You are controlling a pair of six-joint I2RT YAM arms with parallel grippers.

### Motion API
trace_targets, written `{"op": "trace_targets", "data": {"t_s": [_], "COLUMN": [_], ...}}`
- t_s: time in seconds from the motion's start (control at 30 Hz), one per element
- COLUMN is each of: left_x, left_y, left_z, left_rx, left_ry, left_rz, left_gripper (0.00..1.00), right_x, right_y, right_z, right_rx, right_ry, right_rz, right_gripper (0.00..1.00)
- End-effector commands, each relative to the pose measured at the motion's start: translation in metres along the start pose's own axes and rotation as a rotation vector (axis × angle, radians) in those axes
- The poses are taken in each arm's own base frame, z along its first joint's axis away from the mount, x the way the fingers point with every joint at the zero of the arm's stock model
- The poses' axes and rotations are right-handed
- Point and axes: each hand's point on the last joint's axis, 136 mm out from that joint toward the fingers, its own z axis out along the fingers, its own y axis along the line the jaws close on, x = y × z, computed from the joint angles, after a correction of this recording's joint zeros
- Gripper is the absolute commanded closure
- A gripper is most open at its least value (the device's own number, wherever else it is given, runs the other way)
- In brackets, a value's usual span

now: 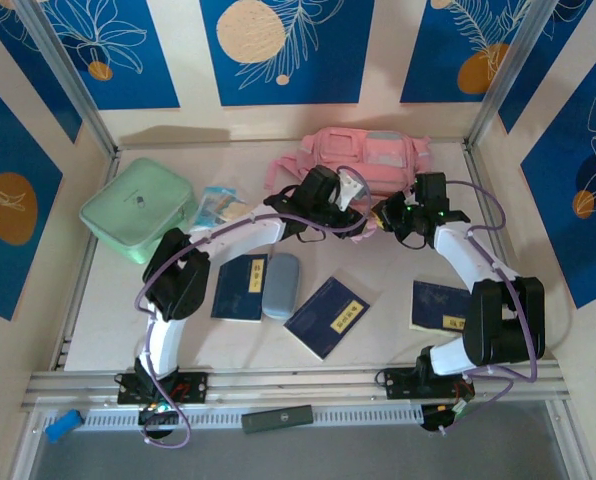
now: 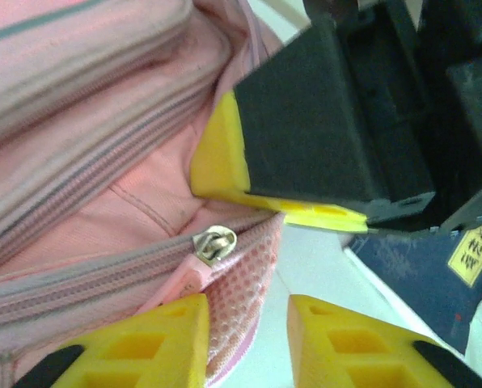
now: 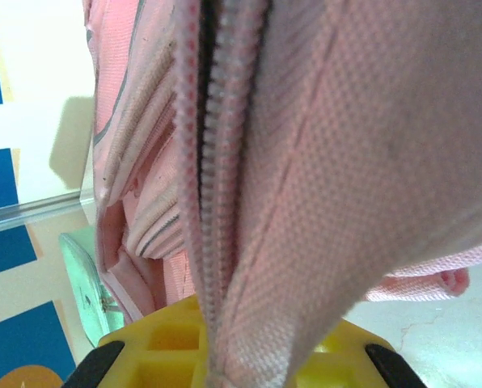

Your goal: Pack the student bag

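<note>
a pink bag (image 1: 363, 155) lies at the far middle of the bench (image 1: 388, 345), its long axis running left to right along the back wall. both hands meet at its near edge. the right hand (image 3: 241, 356) is clamped on the fabric beside the zip, holding that edge up. the left hand (image 2: 247, 315) is part open and grips nothing. the zip pull (image 2: 214, 244) sits just ahead of its fingertips, so this hand looks best placed to take it.

Bright, even light; student bag (image 2: 79, 97) blurs close-up.
</note>
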Motion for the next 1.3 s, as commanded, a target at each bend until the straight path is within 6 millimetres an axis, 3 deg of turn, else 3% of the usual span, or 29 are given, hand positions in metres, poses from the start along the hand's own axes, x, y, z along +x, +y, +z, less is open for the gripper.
{"op": "trace_targets", "data": {"t_s": [0.0, 0.2, 0.37, 0.67, 0.83, 0.97, 1.13, 1.27], "left_x": [0.029, 0.023, 0.005, -0.002, 0.007, 0.000, -0.009, -0.006], "left_y": [0.013, 0.029, 0.017, 0.029, 0.032, 0.036, 0.016, 0.025], "left_z": [-0.001, -0.004, -0.021, -0.042, -0.037, -0.036, -0.028, -0.023], "left_rx": [-0.080, -0.179, -0.151, -0.189, -0.179, -0.200, -0.089, -0.127], "left_ry": [0.154, 0.209, 0.152, 0.183, 0.246, 0.234, 0.214, 0.220], "left_rz": [0.017, 0.047, 0.061, 0.006, 0.009, 0.026, 0.017, -0.009], "left_gripper": [0.64, 0.61, 0.54, 0.44, 0.41, 0.41, 0.44, 0.48], "right_x": [0.006, 0.009, 0.011, 0.012, 0.014, 0.018, 0.026, 0.030], "right_y": [0.058, 0.060, 0.060, 0.056, 0.060, 0.064, 0.070, 0.079], "right_z": [-0.017, -0.012, -0.012, -0.009, -0.008, -0.006, -0.003, -0.002], "right_rx": [-0.171, -0.180, -0.150, -0.113, -0.110, -0.111, -0.107, -0.132], "right_ry": [0.059, 0.100, 0.136, 0.149, 0.152, 0.164, 0.188, 0.192], "right_rz": [-0.126, -0.119, -0.109, -0.117, -0.130, -0.141, -0.161, -0.204], "right_gripper": [0.93, 0.92, 0.92, 0.92, 0.92, 0.91, 0.91, 0.91]}}
